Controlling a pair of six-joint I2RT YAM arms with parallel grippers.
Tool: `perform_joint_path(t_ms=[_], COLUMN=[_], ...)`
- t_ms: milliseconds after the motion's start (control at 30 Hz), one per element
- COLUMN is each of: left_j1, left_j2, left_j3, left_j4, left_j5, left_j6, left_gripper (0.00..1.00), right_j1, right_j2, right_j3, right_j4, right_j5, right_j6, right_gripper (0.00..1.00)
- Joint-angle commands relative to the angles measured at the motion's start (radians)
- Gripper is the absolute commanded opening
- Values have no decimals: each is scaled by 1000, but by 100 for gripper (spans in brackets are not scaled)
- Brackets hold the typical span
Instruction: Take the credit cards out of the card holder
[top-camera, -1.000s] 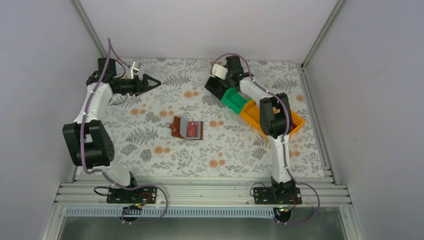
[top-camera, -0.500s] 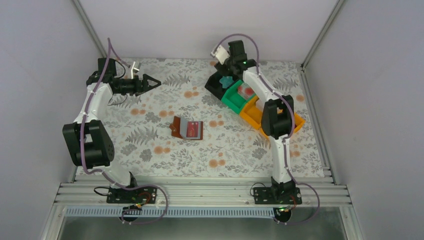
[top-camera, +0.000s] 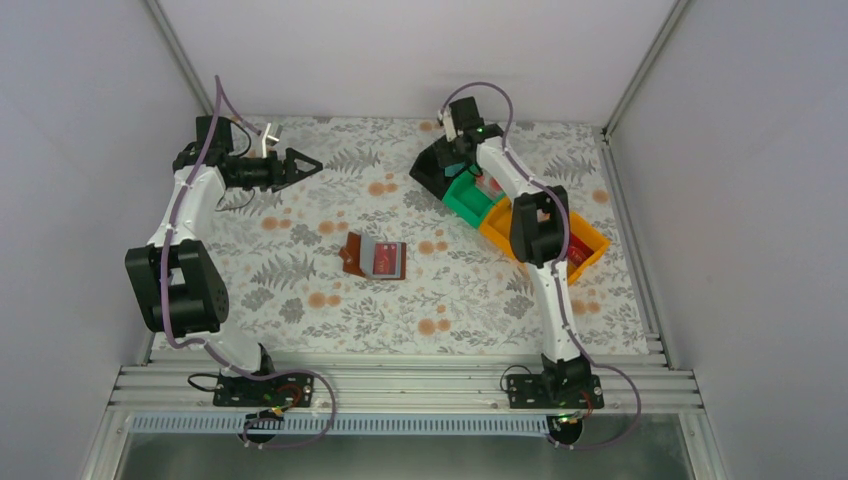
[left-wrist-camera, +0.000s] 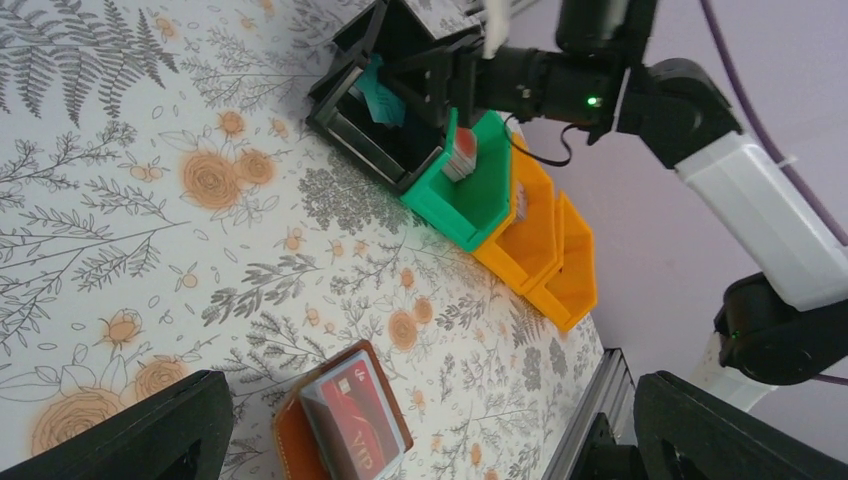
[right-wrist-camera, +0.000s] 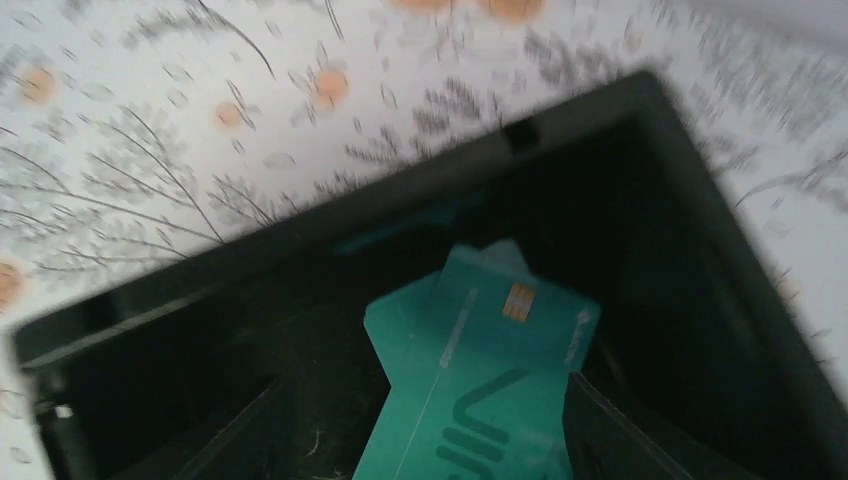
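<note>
The card holder (top-camera: 362, 256) (left-wrist-camera: 300, 440) lies open in the middle of the table, brown outside, with a red credit card (top-camera: 388, 260) (left-wrist-camera: 352, 418) in its clear sleeve. Two teal credit cards (right-wrist-camera: 480, 380) (left-wrist-camera: 380, 95) lean, overlapping, inside the black bin (top-camera: 430, 172) (right-wrist-camera: 300, 250). My right gripper (top-camera: 457, 150) (right-wrist-camera: 420, 440) hovers over that bin with its fingers (right-wrist-camera: 250, 430) apart. A gap shows between the left finger and the cards. My left gripper (top-camera: 310, 163) (left-wrist-camera: 435, 400) hangs open at the far left, away from the holder, with nothing between its fingers.
A green bin (top-camera: 465, 205) (left-wrist-camera: 470, 205) with a red-and-pale card (top-camera: 488, 183) (left-wrist-camera: 462, 155) standing in it adjoins the black bin. Two orange bins (top-camera: 500, 232) (left-wrist-camera: 540, 250) continue the row to the right. Walls close in the table at the back and sides.
My right wrist has turned over the black bin, and a teal card now shows inside it. The left arm and the card holder have not moved.
</note>
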Motion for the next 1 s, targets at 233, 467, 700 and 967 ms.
perform_joint_path(t_ms=[233, 467, 700, 967], left_j1=[2, 3, 3, 3], left_j2=[-10, -2, 1, -5], left_j3=[-5, -4, -3, -3], left_j4=[15, 15, 13, 13], left_j5=[36, 43, 51, 61], left_j6=[14, 14, 13, 13], left_gripper=[100, 100, 100, 100], right_j1=[8, 14, 36, 101], right_j2=[121, 147, 15, -91], right_j3=[145, 89, -147, -262], right_j4=[-121, -203, -104, -116], right_j5=[183, 118, -21, 2], right_j6=[-157, -283, -339, -392], right_gripper=[80, 78, 74, 71])
